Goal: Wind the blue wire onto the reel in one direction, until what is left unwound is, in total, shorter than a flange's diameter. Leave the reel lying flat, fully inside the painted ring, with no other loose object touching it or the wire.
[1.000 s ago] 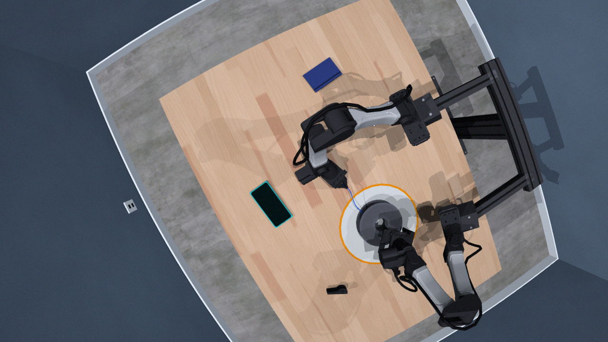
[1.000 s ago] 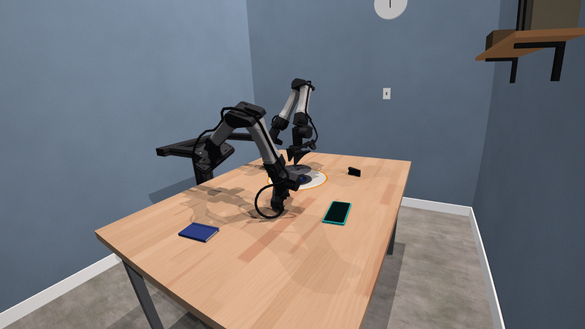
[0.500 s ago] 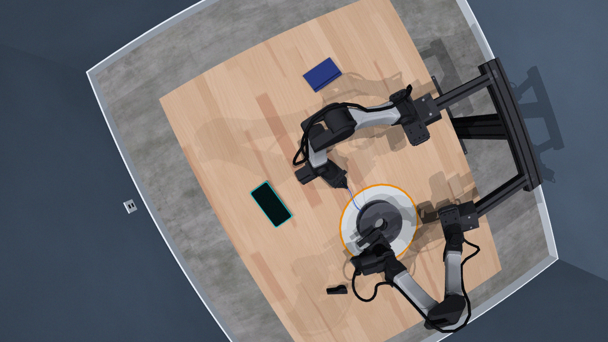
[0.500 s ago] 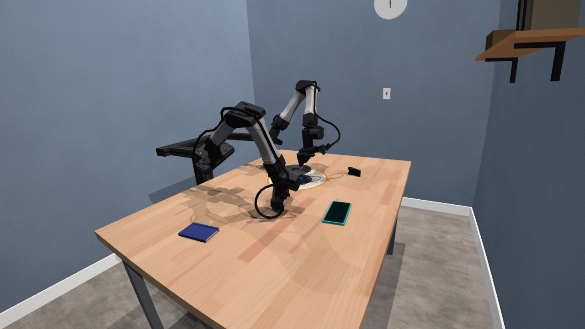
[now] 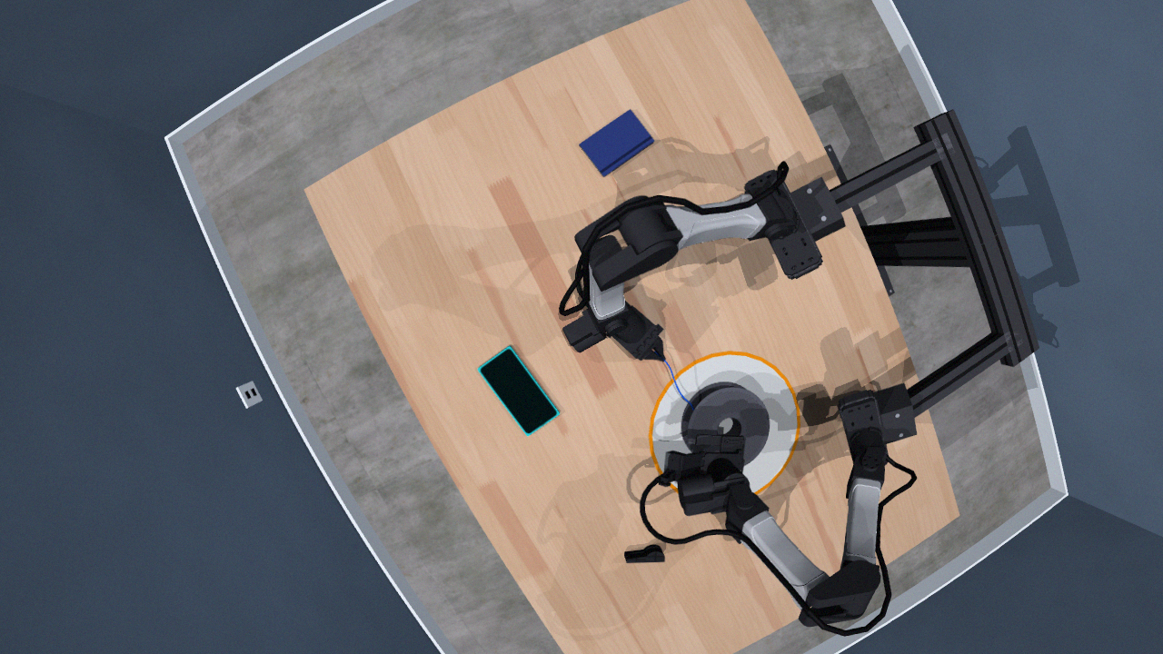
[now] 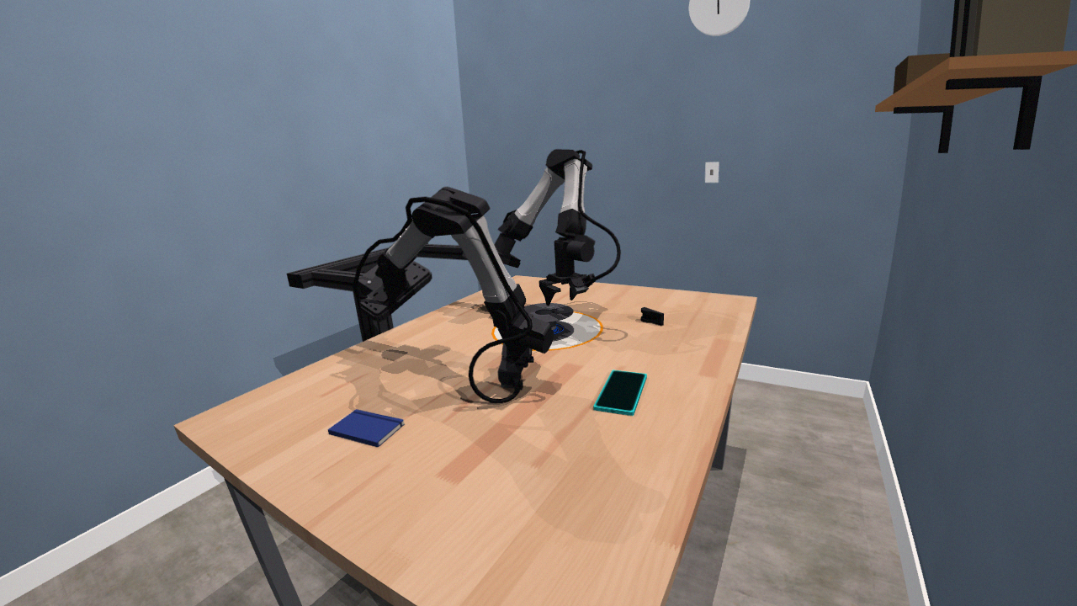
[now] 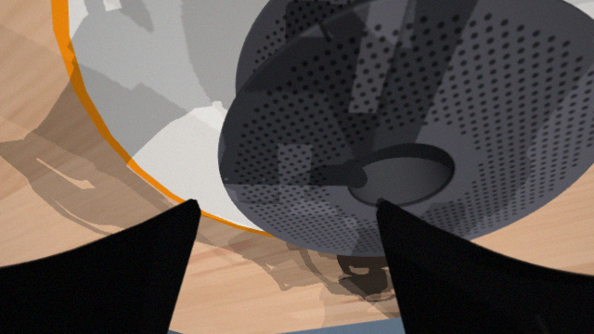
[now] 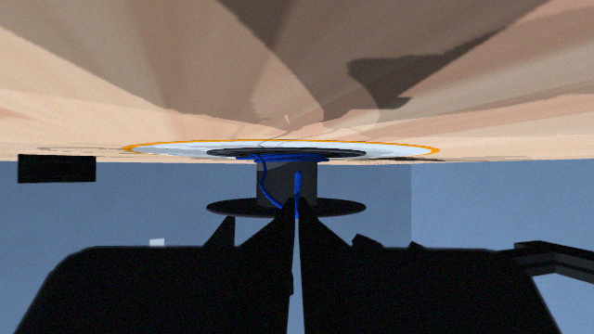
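Blue-gray walls (image 5: pixel 105 325) (image 6: pixel 602 98) (image 7: pixel 348 327) (image 8: pixel 464 199), gray flr (image 5: pixel 268 243) (image 6: pixel 798 482), wood tbl (image 5: pixel 439 243) (image 6: pixel 361 505) (image 7: pixel 223 283) (image 8: pixel 139 51), wall clk (image 6: pixel 718 21) w/ shelf (image 6: pixel 978 67) nr rt.

Looks like a robotics lab: left arm (image 5: pixel 784 552) (image 6: pixel 574 188) and right arm (image 5: pixel 720 223) (image 6: pixel 485 259) on a frame (image 5: pixel 993 243) (image 6: pixel 327 273), desk (image 5: pixel 406 243) (image 6: pixel 639 467) (image 7: pixel 209 297) (image 8: pixel 70 125) beneath the left tool (image 5: pixel 720 443) (image 6: pixel 560 298) (image 7: pixel 288 204).

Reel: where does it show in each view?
Reel:
Top: lower right of centre.
Exterior: near centre, partly behind an arm.
Left wrist: upper right, large, cut off by the frame.
Right wrist: centre, beyond the fingertips.
Shared landmark: orange ring.
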Available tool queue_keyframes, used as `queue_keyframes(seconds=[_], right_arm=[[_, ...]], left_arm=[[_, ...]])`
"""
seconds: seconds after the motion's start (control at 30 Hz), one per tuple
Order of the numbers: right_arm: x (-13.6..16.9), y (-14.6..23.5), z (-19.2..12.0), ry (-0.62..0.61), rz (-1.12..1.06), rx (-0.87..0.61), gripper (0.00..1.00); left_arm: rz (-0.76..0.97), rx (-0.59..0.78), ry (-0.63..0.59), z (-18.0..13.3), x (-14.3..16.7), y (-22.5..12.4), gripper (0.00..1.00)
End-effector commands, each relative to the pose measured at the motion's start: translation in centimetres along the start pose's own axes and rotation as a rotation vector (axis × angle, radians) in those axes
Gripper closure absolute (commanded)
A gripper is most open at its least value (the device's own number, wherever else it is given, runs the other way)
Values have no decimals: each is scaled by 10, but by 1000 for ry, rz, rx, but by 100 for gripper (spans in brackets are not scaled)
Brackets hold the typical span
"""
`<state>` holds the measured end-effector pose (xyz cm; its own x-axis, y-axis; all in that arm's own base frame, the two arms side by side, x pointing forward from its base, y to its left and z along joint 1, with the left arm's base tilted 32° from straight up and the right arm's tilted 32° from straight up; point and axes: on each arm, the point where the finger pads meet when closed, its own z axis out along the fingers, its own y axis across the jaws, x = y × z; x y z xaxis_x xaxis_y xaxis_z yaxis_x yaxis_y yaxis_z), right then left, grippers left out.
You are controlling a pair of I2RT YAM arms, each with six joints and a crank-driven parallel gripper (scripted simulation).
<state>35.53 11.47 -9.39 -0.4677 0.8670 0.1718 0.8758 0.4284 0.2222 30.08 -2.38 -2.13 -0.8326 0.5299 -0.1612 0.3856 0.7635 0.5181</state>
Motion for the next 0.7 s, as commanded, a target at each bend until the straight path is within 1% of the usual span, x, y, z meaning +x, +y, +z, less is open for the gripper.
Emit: queue_keyframes(seconds=[0.0,0.43,0.6,0.67], right_arm=[[-12,11,-3,-20,-11,-42,100],[-17,9,1,-20,-10,-42,100],[-18,9,3,-20,-10,-42,100],[-19,8,4,-20,-10,-42,100]], left_arm=[[86,10,0,-3,-3,2,3],[86,10,0,-3,-6,4,3],[86,10,0,2,-6,4,3],[86,10,0,10,-6,4,3]])
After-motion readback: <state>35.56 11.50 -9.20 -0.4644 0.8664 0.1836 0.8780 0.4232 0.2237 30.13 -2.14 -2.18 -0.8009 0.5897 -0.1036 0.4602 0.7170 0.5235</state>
